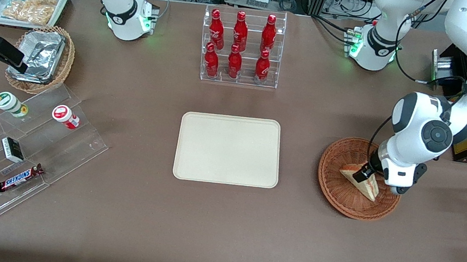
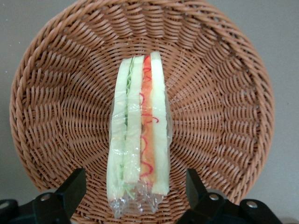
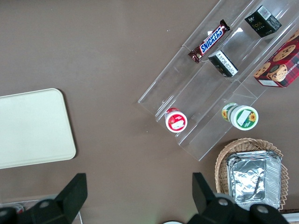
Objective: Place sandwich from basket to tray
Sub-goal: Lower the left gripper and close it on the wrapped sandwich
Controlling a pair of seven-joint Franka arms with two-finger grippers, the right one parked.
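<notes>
Lining up over the sandwich (image 2: 138,135)
Gripper (image 2: 135,196) jaws spread astride it in the basket (image 2: 224,93); close gently across the bread.

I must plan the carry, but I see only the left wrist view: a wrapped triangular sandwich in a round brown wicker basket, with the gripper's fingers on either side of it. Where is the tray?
Observer: The flat cream-beige rectangular plastic tray lies on the table beside the round reddish-brown wicker basket, toward the parked arm's end.
Operator: Is something on the tray?
Observer: Nothing; its surface is bare.
Operator: Anything between basket and tray?
Observer: Only brown tabletop. The clear rack of red bottles stands farther from the front camera than the tray.
Operator: Is the gripper closed?
Observer: No. The gripper is open, straddling the white-bread sandwich.
</notes>
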